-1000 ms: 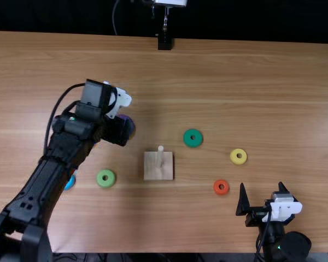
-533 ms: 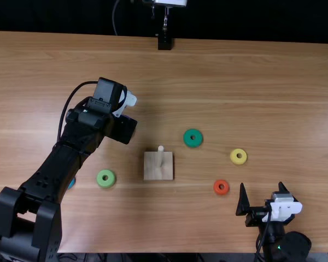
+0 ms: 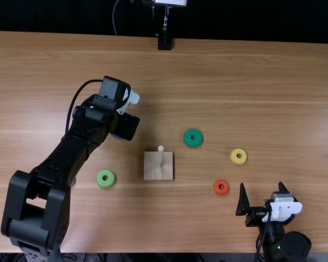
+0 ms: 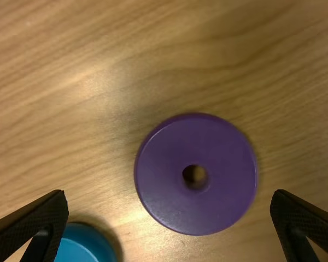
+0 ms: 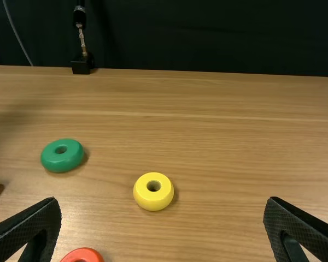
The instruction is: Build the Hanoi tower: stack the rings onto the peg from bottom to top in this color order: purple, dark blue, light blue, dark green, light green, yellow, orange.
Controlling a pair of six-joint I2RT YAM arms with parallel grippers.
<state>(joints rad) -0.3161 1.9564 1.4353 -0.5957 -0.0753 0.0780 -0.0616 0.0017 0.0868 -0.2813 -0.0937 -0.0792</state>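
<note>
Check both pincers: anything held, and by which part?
Nothing is held. The left pincer is open above the purple ring, which lies on the table, touched by neither finger. The right pincer is open too, nothing gripped.

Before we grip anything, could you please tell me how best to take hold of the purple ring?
I'd grip the purple ring by opposite sides of its outer rim, from straight above: it lies flat, and its hole looks too narrow for fingers.

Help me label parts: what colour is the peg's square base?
The base is pale beige wood, seen best in the top view.
</note>
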